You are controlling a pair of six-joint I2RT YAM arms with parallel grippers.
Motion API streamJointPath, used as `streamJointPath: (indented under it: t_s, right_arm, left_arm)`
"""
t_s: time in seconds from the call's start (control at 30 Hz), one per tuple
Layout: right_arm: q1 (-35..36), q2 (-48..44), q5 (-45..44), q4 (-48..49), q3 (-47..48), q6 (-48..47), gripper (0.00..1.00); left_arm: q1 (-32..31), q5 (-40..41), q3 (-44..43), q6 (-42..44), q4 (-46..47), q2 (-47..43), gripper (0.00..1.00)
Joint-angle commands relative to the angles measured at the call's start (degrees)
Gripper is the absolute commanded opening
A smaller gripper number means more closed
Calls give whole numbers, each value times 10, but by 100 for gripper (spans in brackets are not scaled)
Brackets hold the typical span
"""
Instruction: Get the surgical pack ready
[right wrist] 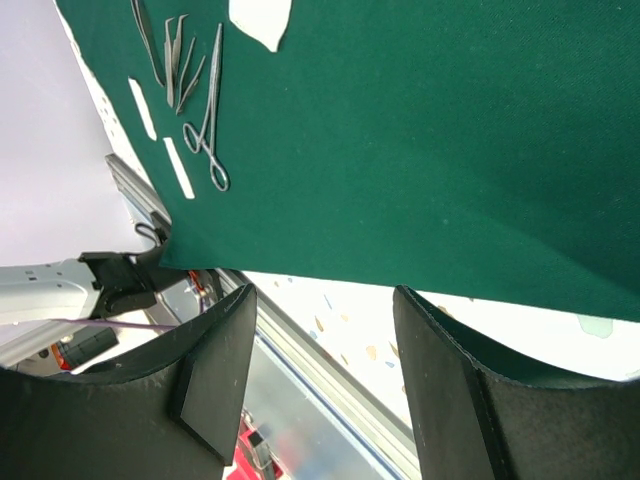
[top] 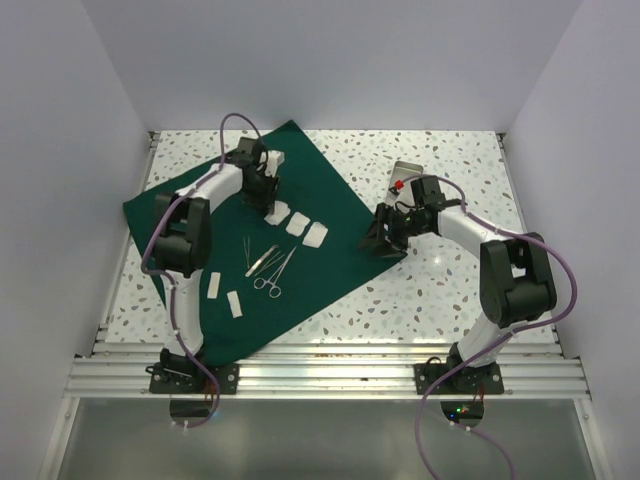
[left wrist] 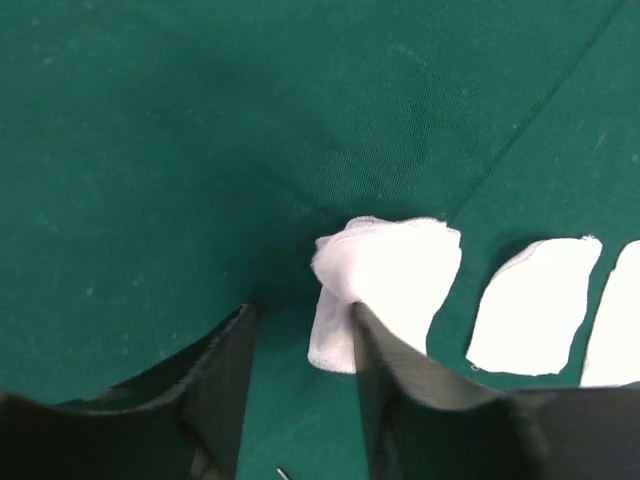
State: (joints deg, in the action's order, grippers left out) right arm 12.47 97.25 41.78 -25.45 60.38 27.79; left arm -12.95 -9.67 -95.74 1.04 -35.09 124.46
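**Crumpled pad at the left gripper, cloth laid out flat**

We see the surgical pack not yet bundled. The green cloth (top: 320,190) lies spread as a tilted square on the speckled table (top: 440,280). The small metal tray (top: 408,170) sits off the cloth, on the table beyond the right arm.

The left gripper (left wrist: 302,312) hangs low over the cloth with its jaws partly apart and clamping nothing. A white pad (left wrist: 390,265) lies crumpled on the cloth, one edge touching the inner face of one finger (left wrist: 395,360). We judge this the main risk: the soft gauze could catch on that finger as the arm lifts, so the pad drags out of its row or rides up with it. Two more pads (left wrist: 535,305) lie flat just beside it.

The right gripper (right wrist: 322,295) hovers by the cloth's right corner, jaws wide and empty. Were it to pull the corner now, the loose steel pieces could slide.

The cloth is matte woven fabric, smooth with faint creases. The pads are thin rounded rectangles with stitched edges. Slim bright tweezers (top: 258,260) and ring-handled forceps (top: 272,280) lie near the middle, with two narrow white strips (top: 215,284) near the front edge
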Motion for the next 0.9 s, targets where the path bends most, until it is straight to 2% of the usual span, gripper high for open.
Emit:
streamJointPath:
  t_s: [0.0, 0.17, 0.37, 0.6, 0.7, 0.87]
  right_arm:
    - [1, -2, 18, 12, 5, -2, 61]
    - [1, -8, 16, 11, 5, -3, 61]
    - [2, -9, 16, 13, 4, -1, 61]
    - [1, -20, 15, 9, 0, -1, 61]
    - [2, -25, 15, 8, -3, -2, 61]
    - [2, -26, 15, 7, -4, -3, 61]
  left_arm:
    - [-4, 19, -9, -6, -11, -50, 48]
    - [-25, 42, 37, -36, 12, -106, 60]
    - [-76, 95, 87, -48, 49, -142, 62]
    - [-127, 248, 45, -70, 35, -78, 52]
    - [-132, 259, 19, -75, 24, -52, 46]
    - [-140, 279, 6, -70, 20, -28, 45]
